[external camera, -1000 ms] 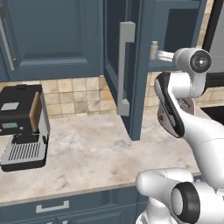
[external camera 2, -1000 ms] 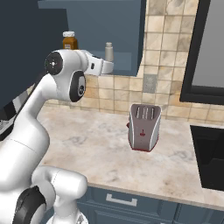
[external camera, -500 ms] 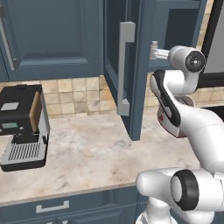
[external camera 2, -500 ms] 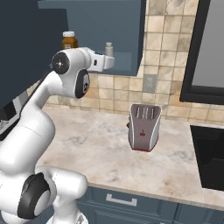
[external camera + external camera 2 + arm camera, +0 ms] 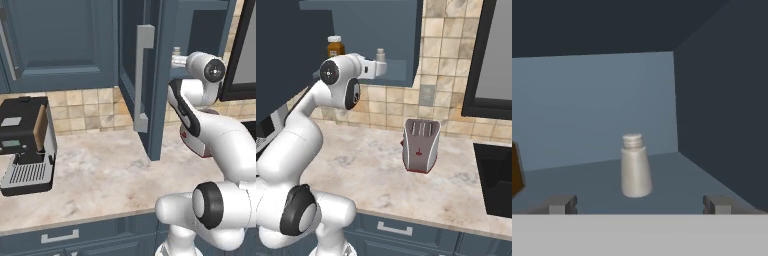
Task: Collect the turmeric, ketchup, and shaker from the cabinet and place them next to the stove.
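Gripper wide open at the mouth of the cabinet, aimed at the upright shaker.

The gripper (image 5: 637, 205) holds nothing; its two fingertips (image 5: 562, 204) stand far apart, one on each side of the shaker (image 5: 635, 166), and short of it, not touching. The shaker stands on the cabinet (image 5: 712, 100) shelf, long axis vertical, ridged narrow top up, wider base down, near the cabinet's right inner wall. From the right base view the shaker (image 5: 380, 54) sits just past the hand, and the turmeric (image 5: 335, 47) stands upright on the same shelf, farther from that wall, white lid up. Below the cabinet, a toaster (image 5: 420, 145) rests on the table (image 5: 366, 165); a coffee machine (image 5: 26, 142) stands beyond the open door's bar handle (image 5: 142, 75).
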Robot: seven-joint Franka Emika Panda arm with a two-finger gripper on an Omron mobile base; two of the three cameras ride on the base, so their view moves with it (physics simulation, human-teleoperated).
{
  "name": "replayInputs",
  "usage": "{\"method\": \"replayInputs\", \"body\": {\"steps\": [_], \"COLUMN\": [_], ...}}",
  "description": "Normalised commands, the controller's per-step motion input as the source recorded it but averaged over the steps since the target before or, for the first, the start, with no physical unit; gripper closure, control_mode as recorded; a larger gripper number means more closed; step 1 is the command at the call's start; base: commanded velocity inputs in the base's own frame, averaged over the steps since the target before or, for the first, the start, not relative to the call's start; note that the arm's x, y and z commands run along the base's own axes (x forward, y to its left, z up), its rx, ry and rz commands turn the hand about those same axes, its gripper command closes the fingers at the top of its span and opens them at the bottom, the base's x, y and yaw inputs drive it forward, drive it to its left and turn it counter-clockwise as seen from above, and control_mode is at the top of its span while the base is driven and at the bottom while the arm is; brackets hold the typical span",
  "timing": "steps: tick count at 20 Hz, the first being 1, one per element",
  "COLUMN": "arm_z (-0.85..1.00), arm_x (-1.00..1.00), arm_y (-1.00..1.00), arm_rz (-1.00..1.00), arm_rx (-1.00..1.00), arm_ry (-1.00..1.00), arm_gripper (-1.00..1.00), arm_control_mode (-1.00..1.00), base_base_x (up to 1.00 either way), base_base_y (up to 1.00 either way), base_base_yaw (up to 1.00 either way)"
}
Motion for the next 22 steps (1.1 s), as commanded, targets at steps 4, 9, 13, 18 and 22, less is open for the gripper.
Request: {"method": "replayInputs", "body": {"steps": [4,9,13,18,22], "arm_z": [0.0,0.0,0.0,0.0,0.0], "arm_x": [0.36,0.34,0.39,0.31,0.27], "arm_y": [0.07,0.02,0.0,0.0,0.0], "arm_rz": [0.01,0.0,0.0,0.0,0.0], "arm_rx": [-0.01,0.0,0.0,0.0,0.0], "arm_ry": [0.0,0.0,0.0,0.0,0.0], "arm_gripper": [-1.0,-1.0,-1.0,-1.0,-1.0], "arm_control_mode": [-1.0,-1.0,-1.0,-1.0,-1.0], "base_base_x": [0.0,0.0,0.0,0.0,0.0], "base_base_y": [0.0,0.0,0.0,0.0,0.0], "base_base_yaw": [0.0,0.0,0.0,0.0,0.0]}}
